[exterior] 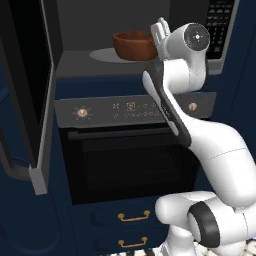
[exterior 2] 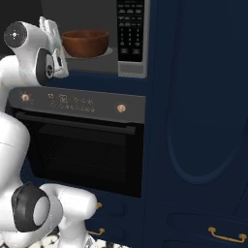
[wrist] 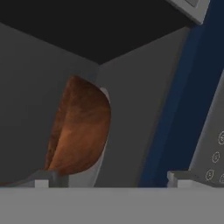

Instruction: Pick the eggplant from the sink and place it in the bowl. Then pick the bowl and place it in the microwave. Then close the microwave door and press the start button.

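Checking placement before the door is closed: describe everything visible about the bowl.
The bowl is round, deep and wide, reddish-brown with a wood-like grain. It stands upright on the round glass turntable inside the microwave, whose door hangs open at the left. Its inside cannot be seen, so whether anything lies in it cannot be told. The gripper is open just in front of the bowl, not gripping it.
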